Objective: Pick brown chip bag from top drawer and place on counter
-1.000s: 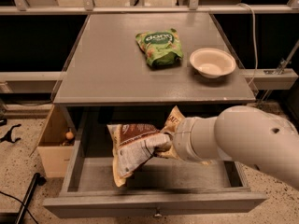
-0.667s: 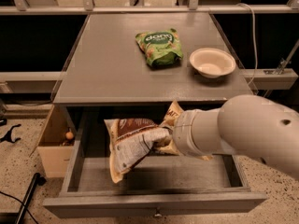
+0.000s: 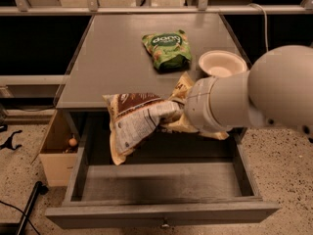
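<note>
The brown chip bag point(image 3: 134, 121), dark brown and tan with a white label panel, hangs in the air above the open top drawer point(image 3: 161, 192), at about the level of the counter's front edge. My gripper point(image 3: 177, 112) is shut on the bag's right end; its fingers are mostly hidden behind the bag and my white arm point(image 3: 244, 99). The grey counter point(image 3: 112, 58) lies just behind the bag. The drawer is pulled out wide, its inside bare, with a small knob point(image 3: 165, 224) on the front panel.
A green bag with white lettering point(image 3: 167, 49) lies on the counter at the middle back. A white bowl point(image 3: 222, 63) stands to its right, close to my arm. A tan cardboard box point(image 3: 57, 151) sits on the floor left of the drawer.
The bag has risen out of the drawer and now hangs higher, level with the counter's front edge. My arm has lifted with it.
</note>
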Robot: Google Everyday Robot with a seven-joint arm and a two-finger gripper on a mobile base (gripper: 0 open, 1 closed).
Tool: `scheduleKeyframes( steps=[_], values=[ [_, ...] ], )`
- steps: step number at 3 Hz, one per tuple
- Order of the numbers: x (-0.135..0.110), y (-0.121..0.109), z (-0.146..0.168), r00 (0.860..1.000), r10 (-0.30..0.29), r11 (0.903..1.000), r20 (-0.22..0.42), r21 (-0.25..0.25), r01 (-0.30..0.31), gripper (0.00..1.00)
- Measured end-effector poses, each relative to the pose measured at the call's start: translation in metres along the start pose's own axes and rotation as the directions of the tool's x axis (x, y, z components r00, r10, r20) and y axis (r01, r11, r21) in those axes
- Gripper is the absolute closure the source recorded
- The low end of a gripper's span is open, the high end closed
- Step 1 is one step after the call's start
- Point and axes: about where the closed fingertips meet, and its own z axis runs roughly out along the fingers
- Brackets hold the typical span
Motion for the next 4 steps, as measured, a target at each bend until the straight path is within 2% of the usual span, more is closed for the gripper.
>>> scheduleKeyframes(
  steps=[1,2,4],
  values=[
    [-0.016,-0.039,0.007,0.998,-0.011,0.9991,0.068,0.041,0.008,1.00],
    [-0.027,-0.075,0.027,0.992,-0.002,0.9983,0.125,0.058,-0.005,1.00],
    [-0.027,-0.127,0.091,0.986,0.052,0.9965,0.159,0.055,-0.062,1.00]
  ],
)
